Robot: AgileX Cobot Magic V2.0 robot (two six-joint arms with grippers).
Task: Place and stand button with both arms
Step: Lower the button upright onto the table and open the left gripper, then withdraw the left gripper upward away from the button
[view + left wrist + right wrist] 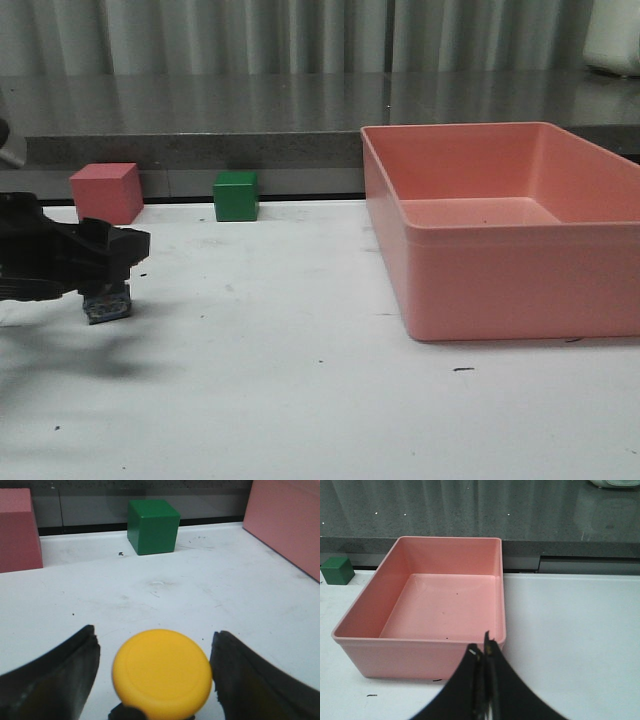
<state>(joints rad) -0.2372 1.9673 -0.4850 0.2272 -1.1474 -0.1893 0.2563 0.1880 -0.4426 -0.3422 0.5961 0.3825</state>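
Behind your white bench (300,400) ran a dark grey stone ledge (200,110), glossy with reflections, and pale pleated curtains (250,35) hung across the back wall.

Front overview; two close wrist views

A white, lightly scuffed table (300,400) carries everything. At its far edge stand a pink cube (106,192) and a green cube (236,195), apart from each other. A large, open pink plastic bin (500,290) sits on the right. Near the left edge, a small push-button with a bluish base (106,303) rests on the surface.
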